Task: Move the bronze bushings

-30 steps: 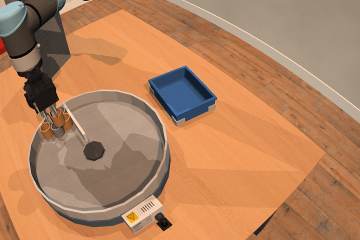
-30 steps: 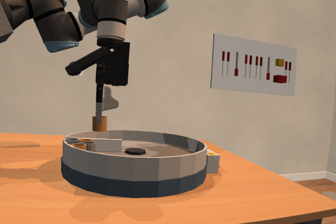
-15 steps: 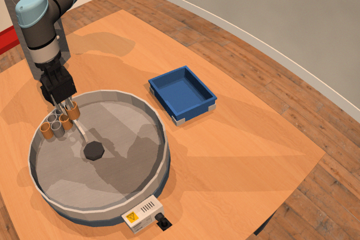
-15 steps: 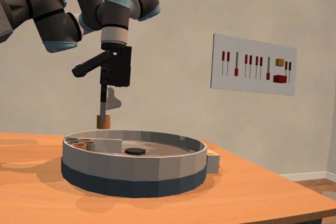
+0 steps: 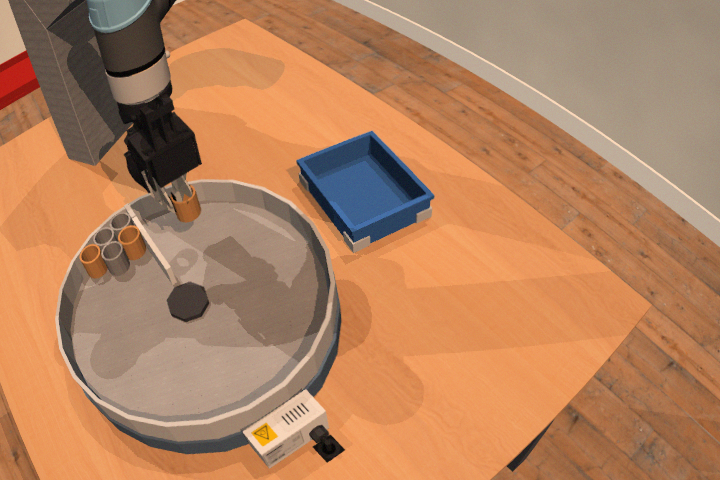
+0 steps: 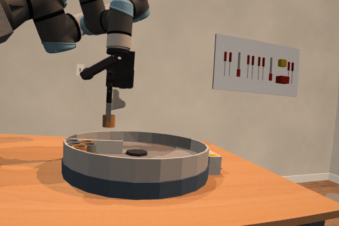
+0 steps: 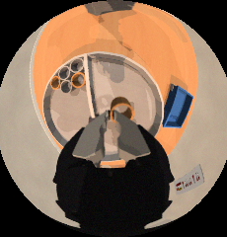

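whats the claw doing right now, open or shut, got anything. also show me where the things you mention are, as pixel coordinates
Claw (image 5: 178, 196) (image 6: 108, 117) (image 7: 111, 111): closed, pinching the wall of a bronze sleeve (image 5: 188, 208) (image 6: 104, 121) (image 7: 126, 107), held up above the turntable (image 5: 213, 431) (image 6: 138, 170) (image 7: 105, 53).

UR7e arm (image 5: 131, 50) (image 6: 119, 23): dark grey rounded tube segments, light blue end caps, black seam rings, one pale grey wrist collar. Two-jaw gripper (image 5: 174, 199) (image 6: 108, 118) (image 7: 111, 111): blocky black housing, black links, slim grey fingers tapering toward the tips. Round pale spot noted on the black mount beneath the collar.
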`<state>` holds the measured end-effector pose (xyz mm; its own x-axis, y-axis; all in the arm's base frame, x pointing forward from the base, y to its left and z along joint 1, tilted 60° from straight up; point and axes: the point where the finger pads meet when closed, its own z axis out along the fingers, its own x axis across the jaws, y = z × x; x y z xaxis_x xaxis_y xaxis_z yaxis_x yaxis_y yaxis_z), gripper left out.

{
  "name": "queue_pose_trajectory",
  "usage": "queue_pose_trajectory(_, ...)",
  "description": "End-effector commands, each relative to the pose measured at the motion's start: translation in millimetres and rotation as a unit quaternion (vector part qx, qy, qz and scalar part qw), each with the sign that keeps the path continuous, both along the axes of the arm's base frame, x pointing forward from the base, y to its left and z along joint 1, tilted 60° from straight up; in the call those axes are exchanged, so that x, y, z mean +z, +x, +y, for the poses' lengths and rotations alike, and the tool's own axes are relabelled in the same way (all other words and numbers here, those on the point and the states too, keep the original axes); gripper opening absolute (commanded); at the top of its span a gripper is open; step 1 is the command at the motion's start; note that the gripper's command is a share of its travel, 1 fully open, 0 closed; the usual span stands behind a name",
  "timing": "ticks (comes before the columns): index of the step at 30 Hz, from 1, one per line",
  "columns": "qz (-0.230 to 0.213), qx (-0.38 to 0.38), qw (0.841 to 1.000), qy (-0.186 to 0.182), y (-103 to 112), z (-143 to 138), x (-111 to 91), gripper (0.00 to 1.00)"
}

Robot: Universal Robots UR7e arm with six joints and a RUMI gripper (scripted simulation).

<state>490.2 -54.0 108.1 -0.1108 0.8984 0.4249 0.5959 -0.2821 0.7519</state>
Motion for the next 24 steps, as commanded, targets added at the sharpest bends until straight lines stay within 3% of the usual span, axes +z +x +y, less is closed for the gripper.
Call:
queue_pose_trajectory(1, 0.001, -0.002, 1.000, -0.001, -0.8, 23.4, 17.1, 0.00)
queue_pose_trajectory(24, 0.001, -0.002, 1.000, -0.001, 0.1, 126.8, 86.4, 0.00)
